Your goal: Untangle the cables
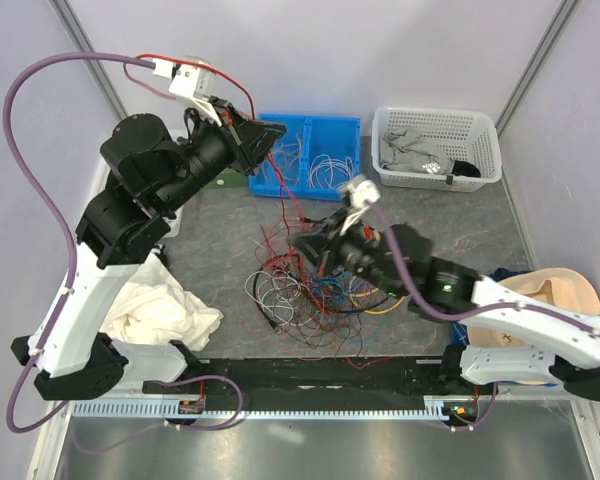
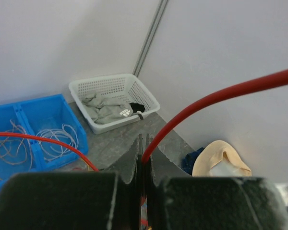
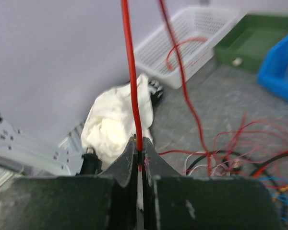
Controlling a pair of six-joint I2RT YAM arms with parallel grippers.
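The cables (image 1: 315, 285) lie in a tangle of red, black, white, blue and yellow wires at mid-table. My left gripper (image 1: 267, 140) is raised above the back of the table, shut on a red cable (image 1: 283, 190) that hangs down into the tangle. In the left wrist view the jaws (image 2: 145, 152) pinch that red cable (image 2: 206, 103). My right gripper (image 1: 315, 245) is raised over the tangle's upper edge. In the right wrist view it (image 3: 139, 148) is shut on a taut red cable (image 3: 131, 72) running straight up, with the tangle (image 3: 240, 158) to its right.
A blue bin (image 1: 330, 128) holding loose white wires stands at the back. A white basket (image 1: 480, 130) with grey cloth is at the back right. A white cloth (image 1: 165, 305) lies front left, a beige hat (image 1: 555, 290) front right. A green tray (image 3: 249, 38) shows in the right wrist view.
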